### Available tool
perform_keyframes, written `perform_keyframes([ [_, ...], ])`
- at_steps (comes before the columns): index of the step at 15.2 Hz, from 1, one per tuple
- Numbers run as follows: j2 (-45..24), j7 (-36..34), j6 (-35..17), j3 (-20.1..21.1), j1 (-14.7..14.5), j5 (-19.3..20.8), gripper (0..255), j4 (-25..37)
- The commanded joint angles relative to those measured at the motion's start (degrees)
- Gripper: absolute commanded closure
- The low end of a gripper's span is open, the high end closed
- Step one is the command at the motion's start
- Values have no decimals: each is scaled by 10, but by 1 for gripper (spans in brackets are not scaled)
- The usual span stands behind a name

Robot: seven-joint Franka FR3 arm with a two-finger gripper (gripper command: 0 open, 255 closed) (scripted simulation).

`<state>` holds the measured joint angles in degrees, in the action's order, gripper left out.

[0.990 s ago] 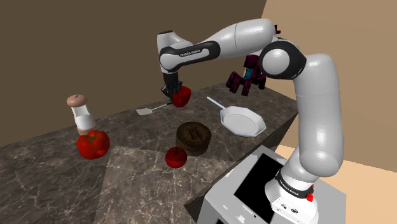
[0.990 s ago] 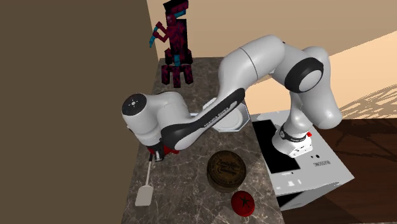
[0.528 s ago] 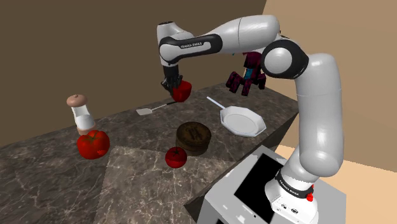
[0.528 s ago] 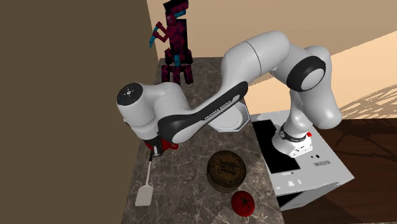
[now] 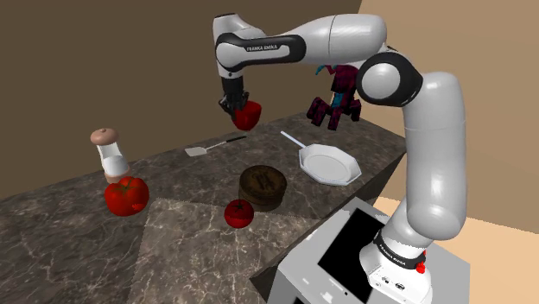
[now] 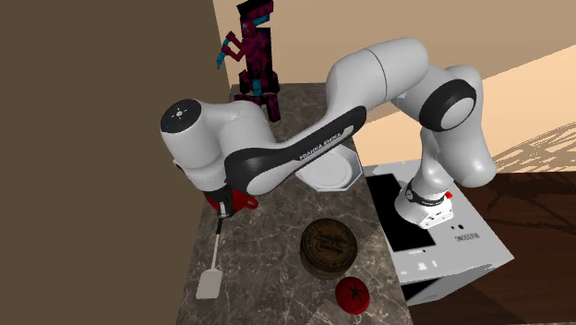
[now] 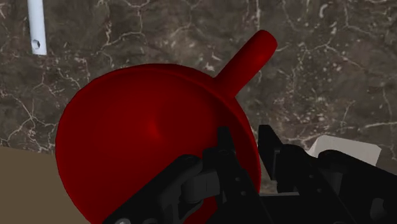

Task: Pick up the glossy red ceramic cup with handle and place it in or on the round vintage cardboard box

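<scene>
A glossy red cup [image 5: 249, 115] with a stub handle hangs in the air above the back of the dark marble counter [image 5: 173, 190]. My black gripper [image 5: 233, 103] is shut on its rim. In the wrist view the fingers [image 7: 222, 147] clasp the wall of the red cup [image 7: 143, 137], one inside and one outside, and the handle points away from them. In the second exterior view the red cup [image 6: 240, 200] peeks out under the wrist. The round brown box [image 5: 263, 186] stands lid-on near the counter's front edge, lower than the cup and toward the shoulder view's right; it is also the round brown box [image 6: 328, 247].
A white spatula [image 5: 207, 148] lies below the cup. A white plate with a handle [image 5: 328, 164] sits right of the box. Two red tomatoes [image 5: 126, 195] [image 5: 238, 212], a mushroom-topped jar [image 5: 108, 151] and a dark red figure [image 5: 335, 104] stand around. A brown wall runs behind.
The gripper has risen with the red cup, lifting it well above the counter and the spatula. Nothing else has moved.
</scene>
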<state>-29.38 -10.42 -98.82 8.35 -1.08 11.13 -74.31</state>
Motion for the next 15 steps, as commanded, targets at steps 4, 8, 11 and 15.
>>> perform_keyframes([
  [4, -2, 5, 41, 0, -3, -1, 255, 43],
  [8, -6, 9, 74, 0, -6, -1, 255, 80],
  [11, 45, -7, 54, 6, -9, -6, 255, 8],
  [15, 133, -37, 23, 19, -18, -17, 255, -114],
])
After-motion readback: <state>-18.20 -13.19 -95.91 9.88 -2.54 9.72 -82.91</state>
